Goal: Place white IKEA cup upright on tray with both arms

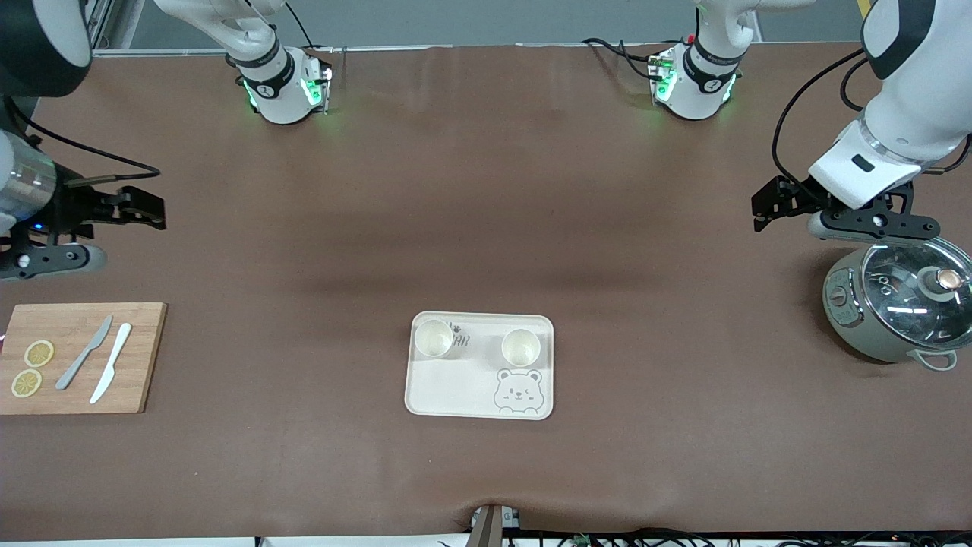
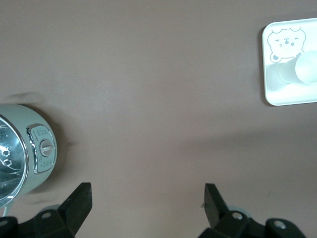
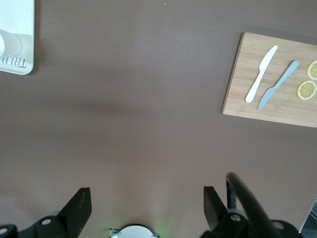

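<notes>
Evidently the placing is done: two white cups (image 1: 434,337) (image 1: 521,347) stand upright on the tray (image 1: 456,395). Left gripper (image 1: 767,203), released and empty, hangs beside the cooker (image 1: 896,308); right gripper (image 1: 140,208), likewise spread, hangs near the cutting board (image 1: 137,357). Next move, by my judgement: none beyond holding clear.

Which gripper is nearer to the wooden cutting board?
Right. The right gripper hangs high beside the cutting board; the left gripper waits at the table's left-arm end, beside the cooker.

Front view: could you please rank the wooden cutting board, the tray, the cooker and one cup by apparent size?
1. Wooden cutting board and tray: too close to rank.
2. Cooker.
3. Cup, smallest.
</notes>
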### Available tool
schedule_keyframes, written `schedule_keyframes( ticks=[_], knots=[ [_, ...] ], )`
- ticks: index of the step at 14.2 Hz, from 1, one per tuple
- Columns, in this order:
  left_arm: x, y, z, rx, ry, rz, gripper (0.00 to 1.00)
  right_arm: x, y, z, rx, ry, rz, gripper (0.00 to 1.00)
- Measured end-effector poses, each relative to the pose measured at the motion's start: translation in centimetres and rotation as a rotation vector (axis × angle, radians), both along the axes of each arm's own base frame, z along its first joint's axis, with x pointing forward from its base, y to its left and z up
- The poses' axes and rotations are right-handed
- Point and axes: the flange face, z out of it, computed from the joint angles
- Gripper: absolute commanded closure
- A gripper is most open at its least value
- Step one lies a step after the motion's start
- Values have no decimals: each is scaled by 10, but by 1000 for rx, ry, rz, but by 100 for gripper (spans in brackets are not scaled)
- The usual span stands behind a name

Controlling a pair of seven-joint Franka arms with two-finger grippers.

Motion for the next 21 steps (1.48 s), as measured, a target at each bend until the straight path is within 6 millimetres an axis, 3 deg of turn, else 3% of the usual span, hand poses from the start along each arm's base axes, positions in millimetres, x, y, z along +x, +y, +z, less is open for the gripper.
schedule_keyframes(
  ticks=[5, 8, 10, 15, 21],
  knots=[
    [0, 0, 0, 0, 0, 0, 0, -33, -16, 21, 0, -34, 11, 0],
    [0, 0, 0, 0, 0, -1, 0, -43, -53, 20, 71, -24, 25, 0],
    [0, -1, 0, 0, 0, -1, 0, -50, -66, 22, 89, -24, 24, 0],
    [0, -1, 0, 0, 0, -1, 0, -56, -55, 40, 89, -67, 32, 0],
    [0, 0, 0, 0, 0, -1, 0, -62, -43, 44, 67, -61, -172, 0]
  ],
)
